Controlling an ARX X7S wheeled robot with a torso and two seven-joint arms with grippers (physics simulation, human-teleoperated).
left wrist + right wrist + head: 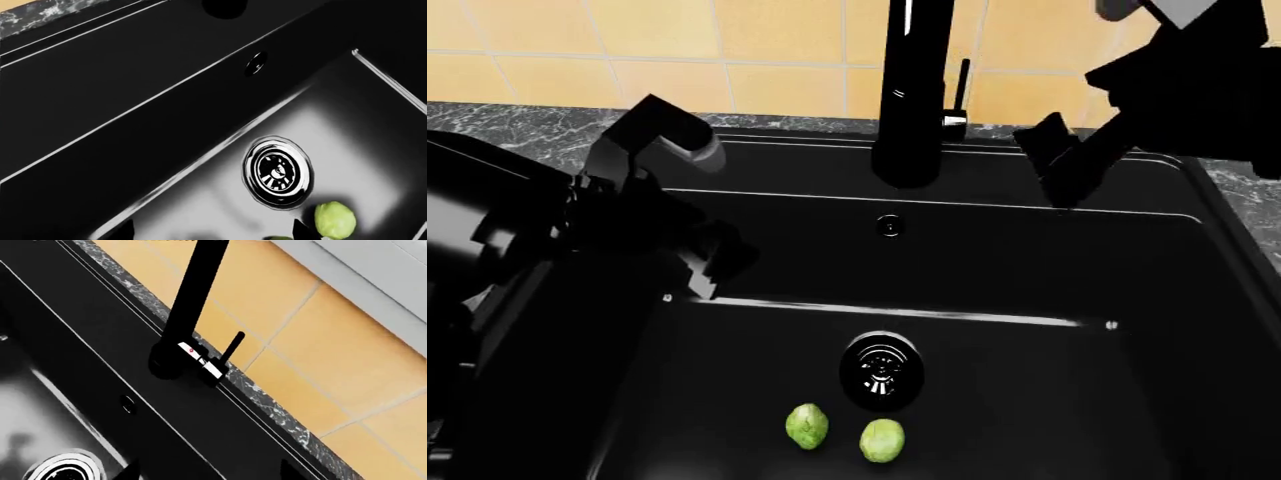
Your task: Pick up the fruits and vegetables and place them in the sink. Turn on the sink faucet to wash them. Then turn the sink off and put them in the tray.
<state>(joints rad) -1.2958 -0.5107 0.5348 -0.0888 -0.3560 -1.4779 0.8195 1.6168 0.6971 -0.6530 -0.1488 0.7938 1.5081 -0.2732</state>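
Two sprouts lie on the sink [1054, 400] floor, both just on the near side of the drain [882, 371]: left sprout [807, 426] a bit toward the robot's left of the drain, right sprout [882, 440] straight in front of it. The two sit side by side with a small gap, not touching each other or the drain ring. In the left wrist view one sprout [334, 220] shows whole next to the chrome-ringed drain [277, 171], and only a sliver of the other shows at the frame edge.

Sink faucet [910, 90] stands upright on the back deck, behind the drain, in front of the yellow tile wall [774, 45]. Its thin lever [962, 88] sticks up on its right side, nothing touching it. No water visible from it. Overflow hole [889, 226] is on the back wall of the basin, between faucet and drain.

Left gripper [701, 265] hangs over the left rim of the sink, left of the drain and well apart from both sprouts; nothing between its fingers, tips look spread in the left wrist view, so parted and empty.

Right gripper [1061, 165] is up over the back-right deck, to the right of the faucet and near the lever but clear of it. Its finger gap is hard to read: dark on dark in the head view and only tips at the right wrist frame edge, so can't tell if parted or closed. Not holding anything visible.

Right wrist view shows the faucet [190, 305] base, lever [233, 347] and marble counter strip [267, 405] behind the sink
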